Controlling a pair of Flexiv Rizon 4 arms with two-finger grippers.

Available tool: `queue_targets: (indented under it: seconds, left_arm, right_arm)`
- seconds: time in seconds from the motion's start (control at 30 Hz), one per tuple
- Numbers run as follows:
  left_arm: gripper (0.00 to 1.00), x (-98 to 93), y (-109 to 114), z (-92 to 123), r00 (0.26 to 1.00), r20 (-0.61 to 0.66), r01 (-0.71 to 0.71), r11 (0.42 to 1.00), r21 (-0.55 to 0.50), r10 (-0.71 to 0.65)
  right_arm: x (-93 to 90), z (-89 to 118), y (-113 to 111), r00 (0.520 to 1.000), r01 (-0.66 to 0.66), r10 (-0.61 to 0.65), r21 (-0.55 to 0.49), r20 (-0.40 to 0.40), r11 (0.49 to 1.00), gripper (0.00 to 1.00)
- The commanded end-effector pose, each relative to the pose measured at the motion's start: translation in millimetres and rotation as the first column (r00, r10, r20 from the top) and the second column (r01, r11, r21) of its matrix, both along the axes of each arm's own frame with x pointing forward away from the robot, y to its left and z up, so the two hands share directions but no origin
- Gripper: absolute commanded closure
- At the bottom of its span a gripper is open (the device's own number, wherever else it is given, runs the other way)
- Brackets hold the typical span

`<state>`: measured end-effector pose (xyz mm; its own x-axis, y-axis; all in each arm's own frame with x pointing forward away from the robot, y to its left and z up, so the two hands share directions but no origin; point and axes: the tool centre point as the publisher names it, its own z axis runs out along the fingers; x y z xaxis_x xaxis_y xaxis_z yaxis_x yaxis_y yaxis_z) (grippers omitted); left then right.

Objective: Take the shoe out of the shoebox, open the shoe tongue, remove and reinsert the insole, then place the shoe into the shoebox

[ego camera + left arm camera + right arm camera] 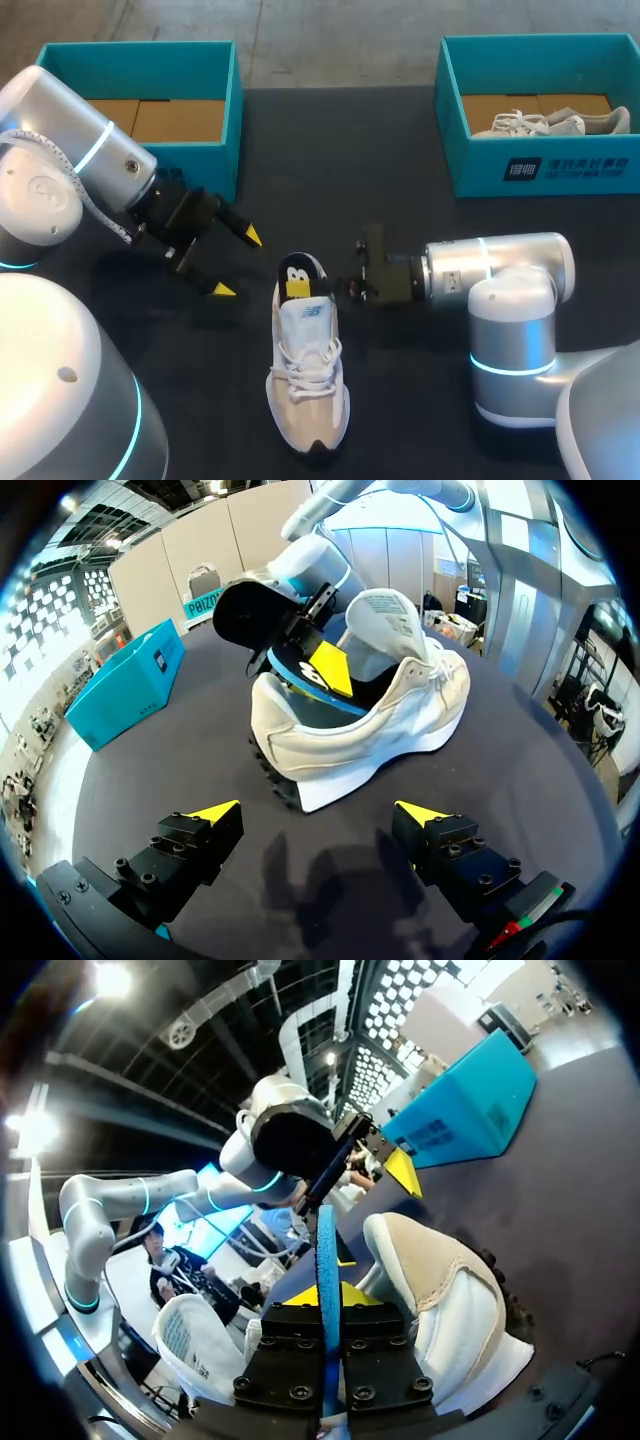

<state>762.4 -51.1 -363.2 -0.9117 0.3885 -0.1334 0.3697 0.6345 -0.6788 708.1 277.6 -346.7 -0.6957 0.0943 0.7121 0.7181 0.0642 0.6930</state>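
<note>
A white and beige sneaker (308,380) lies on the dark table (420,400), heel toward the far side, its tongue (385,615) lifted. A black insole with a blue edge (300,268) stands partly out of the heel opening. My right gripper (300,287) comes in from the right and is shut on the insole (326,1240), whose thin blue edge runs between its yellow tips (327,1295). My left gripper (238,263) hovers open to the left of the heel, apart from the shoe (360,730), with nothing between its fingers (318,815).
A teal shoebox (140,50) with a bare cardboard floor stands at the back left, close behind my left arm. A second teal shoebox (560,170) at the back right holds another pale shoe (545,123).
</note>
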Motion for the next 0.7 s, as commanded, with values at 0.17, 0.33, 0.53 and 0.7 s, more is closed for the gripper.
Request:
queue_targets:
  seconds: [0.17, 0.33, 0.53, 0.7]
  left_arm:
    - [0.00, -0.5, 0, 1, 1.000, 0.001, 0.000, 1.000, 0.004, 0.000]
    - [0.00, -0.5, 0, 1, 1.000, 0.001, 0.000, 1.000, 0.004, 0.000]
    - [0.00, -0.5, 0, 1, 1.000, 0.001, 0.000, 1.000, 0.004, 0.000]
    - [0.00, -0.5, 0, 1, 1.000, 0.001, 0.000, 1.000, 0.004, 0.000]
  right_arm:
    - [-11.8, -9, 1, 0.999, -0.009, 0.008, -0.028, -0.048, 1.000, 1.00]
    - [-18.9, -13, 1, 0.998, -0.010, 0.007, -0.033, -0.068, 0.999, 1.00]
    - [-21.4, -14, 2, 0.997, -0.017, 0.014, -0.037, -0.078, 0.999, 1.00]
    - [-20.2, -10, 1, 0.998, -0.008, 0.006, -0.029, -0.056, 1.000, 0.81]
